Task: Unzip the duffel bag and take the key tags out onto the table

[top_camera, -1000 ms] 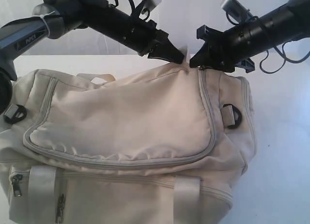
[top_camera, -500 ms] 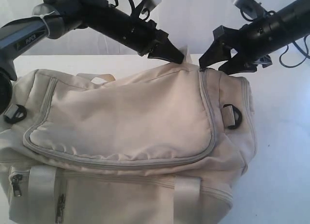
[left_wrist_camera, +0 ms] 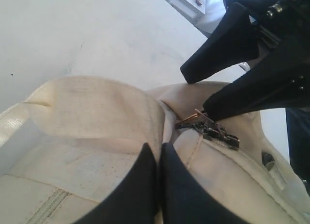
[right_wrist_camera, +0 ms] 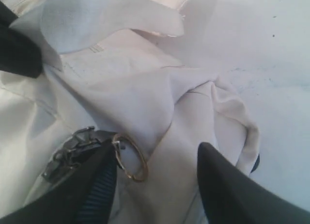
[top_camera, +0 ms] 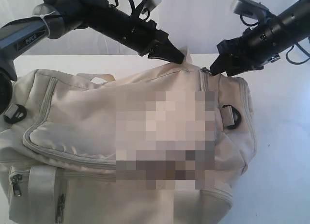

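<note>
The cream duffel bag [top_camera: 82, 112] lies zipped shut on the white table [top_camera: 283, 136]. My left gripper [top_camera: 178, 58] is shut on a fold of the bag's fabric [left_wrist_camera: 92, 112] at its top far edge, fingertips [left_wrist_camera: 145, 158] pressed together. My right gripper [top_camera: 217, 70] is open at the zipper's end. In the right wrist view its jaws [right_wrist_camera: 156, 153] straddle the fabric, one finger against the dark zipper slider [right_wrist_camera: 72, 146] and its brass ring [right_wrist_camera: 131, 158]. The left wrist view shows that pull [left_wrist_camera: 213, 131] between the two grippers. The key tags are hidden.
A black D-ring [top_camera: 232, 116] sits on the bag's right end and another [top_camera: 14, 113] on its left. Zipped side pockets [top_camera: 60, 207] face the front. A pale webbing strap [right_wrist_camera: 111, 15] lies past the zipper end. Bare table [left_wrist_camera: 72, 30] lies behind and to the right.
My right gripper has shifted right and turned, so that its tips now sit at the zipper pull. The left gripper has kept its pinch on the fabric.
</note>
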